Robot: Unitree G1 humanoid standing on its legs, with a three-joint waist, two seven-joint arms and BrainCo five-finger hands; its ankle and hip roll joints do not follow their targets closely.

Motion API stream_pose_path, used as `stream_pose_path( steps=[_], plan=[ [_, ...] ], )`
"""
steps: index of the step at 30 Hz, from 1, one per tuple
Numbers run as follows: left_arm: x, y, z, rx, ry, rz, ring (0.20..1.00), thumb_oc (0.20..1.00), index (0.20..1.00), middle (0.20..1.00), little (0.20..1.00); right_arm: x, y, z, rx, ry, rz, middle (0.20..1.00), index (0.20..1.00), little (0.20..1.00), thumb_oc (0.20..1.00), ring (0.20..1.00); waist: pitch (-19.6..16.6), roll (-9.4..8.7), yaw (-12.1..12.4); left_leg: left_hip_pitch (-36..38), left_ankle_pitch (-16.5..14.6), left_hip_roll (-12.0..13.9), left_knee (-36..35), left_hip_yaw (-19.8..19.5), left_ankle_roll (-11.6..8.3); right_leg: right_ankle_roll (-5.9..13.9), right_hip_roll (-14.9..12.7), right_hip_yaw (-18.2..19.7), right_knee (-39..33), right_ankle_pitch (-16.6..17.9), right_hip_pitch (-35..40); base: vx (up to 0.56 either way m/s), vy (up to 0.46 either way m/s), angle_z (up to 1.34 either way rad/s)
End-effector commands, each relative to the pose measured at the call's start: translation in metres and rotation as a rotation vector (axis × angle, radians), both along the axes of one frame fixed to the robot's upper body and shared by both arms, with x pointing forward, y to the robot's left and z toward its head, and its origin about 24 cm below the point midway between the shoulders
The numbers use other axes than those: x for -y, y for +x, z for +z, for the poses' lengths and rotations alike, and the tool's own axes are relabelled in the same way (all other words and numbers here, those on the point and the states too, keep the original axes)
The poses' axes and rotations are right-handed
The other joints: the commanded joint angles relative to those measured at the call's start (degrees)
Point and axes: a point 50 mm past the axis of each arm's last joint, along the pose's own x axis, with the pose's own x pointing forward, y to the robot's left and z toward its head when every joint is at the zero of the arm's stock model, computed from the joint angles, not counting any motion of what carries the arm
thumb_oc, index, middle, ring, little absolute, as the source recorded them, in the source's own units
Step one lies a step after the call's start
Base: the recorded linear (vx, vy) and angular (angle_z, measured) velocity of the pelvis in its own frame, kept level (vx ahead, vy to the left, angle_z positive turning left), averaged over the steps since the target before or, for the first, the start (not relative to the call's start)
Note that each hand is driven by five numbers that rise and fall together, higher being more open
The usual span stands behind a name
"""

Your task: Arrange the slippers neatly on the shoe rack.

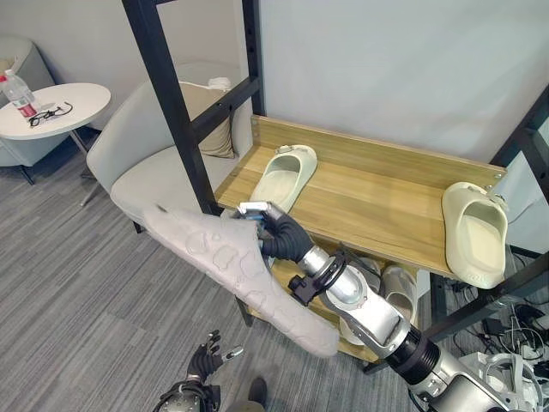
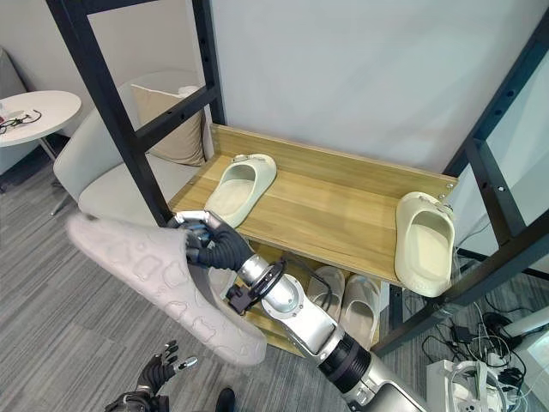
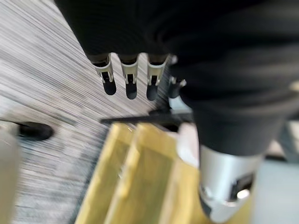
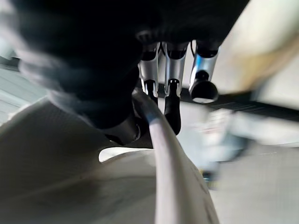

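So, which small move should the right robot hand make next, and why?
Probably lift the slipper up and forward over the top shelf. The right robot hand grips its edge at the shelf's front left corner, sole up, still in the air beside the rack. Two slippers already lie on that shelf with bare wood between them, so there seems to be room.

Grey armchair (image 1: 146, 163) with tan cushion (image 1: 210, 120) left of rack; round white side table (image 1: 53, 110) carrying bottle (image 1: 17, 94) and glasses (image 1: 50, 112).
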Motion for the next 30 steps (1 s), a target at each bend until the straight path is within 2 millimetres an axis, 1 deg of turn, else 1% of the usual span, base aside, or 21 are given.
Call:
stream_pose_path(
  steps=[1, 2, 3, 4, 6, 8, 9, 11, 13, 16, 17, 18, 19, 21, 22, 23, 24, 26, 27, 28, 30],
  plan=[
    [-0.012, 0.030, 0.015, 0.107, 0.032, 0.030, 1.000, 1.000, 1.000, 1.000, 1.000, 0.012, 0.007, 0.025, 0.236, -0.097, -0.098, 0.200, 0.200, 0.200, 0.200, 0.200, 5.00, 0.88, 2.11, 3.98, -6.65, 3.79, 0.16, 1.40, -1.54, 2.17, -2.26, -0.40, 4.78, -3.32, -2.78, -0.15, -0.013, 0.24],
    [-0.014, 0.030, 0.017, 0.118, 0.040, 0.042, 1.000, 1.000, 1.000, 1.000, 1.000, 0.024, 0.013, 0.021, 0.318, -0.206, -0.185, 0.200, 0.200, 0.200, 0.200, 0.200, 6.44, 0.97, 2.55, 2.83, -6.10, 3.86, 0.16, 1.00, -1.49, 2.12, -2.20, -0.73, 5.11, -3.35, -3.98, -0.12, -0.015, 0.19],
    [-0.014, 0.030, 0.017, 0.118, 0.040, 0.041, 1.000, 1.000, 1.000, 1.000, 1.000, 0.024, 0.013, 0.021, 0.319, -0.206, -0.186, 0.200, 0.200, 0.200, 0.200, 0.200, 6.42, 0.97, 2.56, 2.79, -6.08, 3.87, 0.16, 0.99, -1.49, 2.11, -2.20, -0.73, 5.16, -3.36, -4.05, -0.12, -0.012, 0.04],
    [-0.015, 0.031, 0.017, 0.123, 0.042, 0.041, 1.000, 1.000, 1.000, 1.000, 1.000, 0.030, 0.018, 0.019, 0.348, -0.258, -0.229, 0.200, 0.200, 0.200, 0.200, 0.200, 7.25, 1.10, 2.81, 2.28, -5.80, 3.93, 0.16, 0.82, -1.45, 2.09, -2.18, -0.65, 5.53, -3.41, -4.72, -0.10, -0.003, 0.06],
    [-0.014, 0.038, 0.022, 0.156, 0.047, 0.037, 1.000, 1.000, 1.000, 1.000, 1.000, 0.043, 0.032, 0.024, 0.447, -0.349, -0.346, 0.200, 0.200, 0.200, 0.200, 0.200, 9.85, 1.73, 3.28, 0.63, -5.16, 4.17, 0.83, 0.57, -1.26, 1.96, -2.27, -0.52, 7.24, -3.63, -6.92, -0.21, 0.010, 0.05],
    [-0.014, 0.052, 0.034, 0.227, 0.055, 0.030, 1.000, 1.000, 1.000, 1.000, 1.000, 0.054, 0.046, 0.041, 0.557, -0.382, -0.467, 0.200, 0.200, 0.200, 0.200, 0.200, 13.71, 2.47, 3.58, -3.91, -5.16, 4.54, 4.62, 0.24, -1.08, 1.68, -2.84, -0.15, 10.89, -3.91, -11.47, -0.33, 0.018, -0.09],
    [-0.013, 0.059, 0.039, 0.258, 0.051, 0.023, 1.000, 1.000, 1.000, 1.000, 1.000, 0.057, 0.051, 0.049, 0.604, -0.397, -0.508, 0.200, 0.200, 0.200, 0.200, 0.200, 15.01, 2.77, 3.70, -6.80, -5.30, 4.51, 7.06, -0.06, -1.08, 1.52, -3.04, 0.18, 12.78, -4.03, -13.97, -0.36, 0.019, -0.05],
    [-0.008, 0.077, 0.056, 0.352, 0.037, -0.005, 1.000, 1.000, 1.000, 1.000, 1.000, 0.068, 0.065, 0.073, 0.724, -0.418, -0.625, 0.200, 0.200, 0.200, 0.200, 0.200, 17.27, 3.35, 3.92, -13.85, -5.89, 3.92, 12.99, -1.09, -1.33, 1.08, -3.75, 0.55, 17.03, -4.21, -19.52, -0.29, 0.025, 0.04],
    [-0.003, 0.087, 0.067, 0.414, 0.017, -0.025, 1.000, 1.000, 1.000, 1.000, 1.000, 0.077, 0.075, 0.093, 0.815, -0.432, -0.727, 0.200, 0.200, 0.200, 0.200, 0.200, 17.57, 3.85, 4.12, -18.93, -6.43, 2.84, 16.26, -2.29, -1.36, 0.82, -4.09, 0.70, 20.23, -4.60, -23.81, -0.16, 0.049, 0.14],
    [0.006, 0.101, 0.085, 0.509, -0.011, -0.063, 1.000, 1.000, 1.000, 1.000, 1.000, 0.093, 0.088, 0.118, 0.928, -0.474, -0.866, 0.200, 0.200, 0.200, 0.200, 0.200, 17.79, 4.21, 4.65, -25.07, -7.92, 2.30, 20.83, -2.99, -1.19, 0.61, -4.57, 1.65, 24.64, -5.79, -29.71, -0.11, 0.086, 0.22],
    [0.011, 0.111, 0.097, 0.567, -0.021, -0.092, 1.000, 1.000, 1.000, 1.000, 1.000, 0.106, 0.093, 0.132, 0.989, -0.516, -0.945, 0.200, 0.200, 0.200, 0.200, 0.200, 18.69, 4.33, 4.81, -28.68, -8.78, 2.06, 23.84, -3.31, -0.97, 0.55, -4.96, 1.92, 27.17, -6.40, -32.92, -0.11, 0.097, 0.18],
    [0.013, 0.115, 0.102, 0.596, -0.029, -0.099, 1.000, 1.000, 1.000, 1.000, 1.000, 0.111, 0.095, 0.135, 1.007, -0.541, -0.966, 0.200, 0.200, 0.200, 0.200, 0.200, 18.89, 4.43, 4.86, -30.18, -9.21, 1.92, 25.05, -3.47, -0.87, 0.63, -5.14, 1.93, 28.24, -6.58, -34.38, -0.08, 0.075, 0.09],
    [0.013, 0.115, 0.102, 0.597, -0.029, -0.099, 1.000, 1.000, 1.000, 1.000, 1.000, 0.111, 0.095, 0.135, 1.008, -0.541, -0.966, 0.200, 0.200, 0.200, 0.200, 0.200, 18.79, 4.42, 4.86, -30.42, -9.28, 1.91, 25.22, -3.48, -0.86, 0.63, -5.15, 1.95, 28.38, -6.63, -34.61, -0.05, 0.043, 0.01],
    [0.018, 0.123, 0.115, 0.657, -0.040, -0.125, 1.000, 1.000, 1.000, 1.000, 1.000, 0.124, 0.100, 0.141, 1.046, -0.616, -1.023, 0.200, 0.200, 0.200, 0.200, 0.200, 19.35, 4.56, 4.81, -34.14, -10.29, 1.41, 28.24, -3.92, -0.50, 0.65, -5.58, 2.23, 30.88, -7.02, -37.92, -0.06, 0.061, 0.08],
    [0.022, 0.128, 0.123, 0.694, -0.044, -0.146, 1.000, 1.000, 1.000, 1.000, 1.000, 0.136, 0.105, 0.143, 1.047, -0.681, -1.073, 0.200, 0.200, 0.200, 0.200, 0.200, 19.54, 4.68, 4.79, -36.58, -10.97, 1.08, 29.93, -4.37, -0.31, 0.70, -6.04, 2.08, 32.48, -7.38, -40.09, -0.05, 0.057, 0.10],
    [0.022, 0.128, 0.123, 0.695, -0.045, -0.146, 1.000, 1.000, 1.000, 1.000, 1.000, 0.136, 0.105, 0.143, 1.047, -0.681, -1.073, 0.200, 0.200, 0.200, 0.200, 0.200, 19.38, 4.68, 4.76, -36.88, -11.03, 1.06, 30.10, -4.41, -0.31, 0.71, -6.06, 2.08, 32.63, -7.44, -40.36, -0.02, 0.070, 0.10],
    [0.024, 0.131, 0.128, 0.714, -0.055, -0.165, 1.000, 1.000, 1.000, 1.000, 1.000, 0.150, 0.112, 0.145, 1.025, -0.727, -1.137, 0.200, 0.200, 0.200, 0.200, 0.200, 19.46, 4.87, 4.65, -38.67, -11.52, 0.63, 31.13, -4.79, -0.22, 0.71, -6.41, 1.83, 33.46, -7.82, -41.67, 0.01, 0.050, 0.11],
    [0.025, 0.133, 0.133, 0.730, -0.056, -0.177, 1.000, 1.000, 1.000, 1.000, 1.000, 0.162, 0.117, 0.149, 0.997, -0.744, -1.205, 0.200, 0.200, 0.200, 0.200, 0.200, 19.29, 4.98, 4.54, -40.28, -11.70, 0.28, 31.36, -5.02, -0.22, 0.70, -6.54, 1.81, 33.68, -7.98, -42.82, 0.00, 0.048, 0.10],
    [0.025, 0.133, 0.133, 0.730, -0.056, -0.177, 1.000, 1.000, 1.000, 1.000, 1.000, 0.162, 0.117, 0.149, 0.997, -0.743, -1.205, 0.200, 0.200, 0.200, 0.200, 0.200, 19.22, 4.97, 4.52, -40.42, -11.71, 0.26, 31.41, -5.02, -0.21, 0.70, -6.56, 1.82, 33.73, -7.99, -42.96, 0.10, 0.051, 0.09],
    [0.028, 0.135, 0.134, 0.729, -0.058, -0.197, 1.000, 1.000, 1.000, 1.000, 1.000, 0.175, 0.122, 0.153, 0.938, -0.723, -1.284, 0.200, 0.200, 0.200, 0.200, 0.200, 19.07, 4.96, 4.29, -41.02, -13.69, 0.03, 31.83, -5.35, -0.36, 0.91, -6.36, 2.29, 34.32, -9.75, -43.89, 0.11, 0.057, 0.11],
    [0.029, 0.138, 0.137, 0.743, -0.057, -0.201, 1.000, 1.000, 1.000, 1.000, 1.000, 0.179, 0.126, 0.154, 0.894, -0.693, -1.322, 0.200, 0.200, 0.200, 0.200, 0.200, 19.20, 4.99, 4.43, -41.48, -13.99, -0.39, 31.48, -5.25, -0.15, 0.89, -6.26, 2.34, 33.72, -9.66, -44.52, 0.06, 0.054, 0.06]
  ],
)
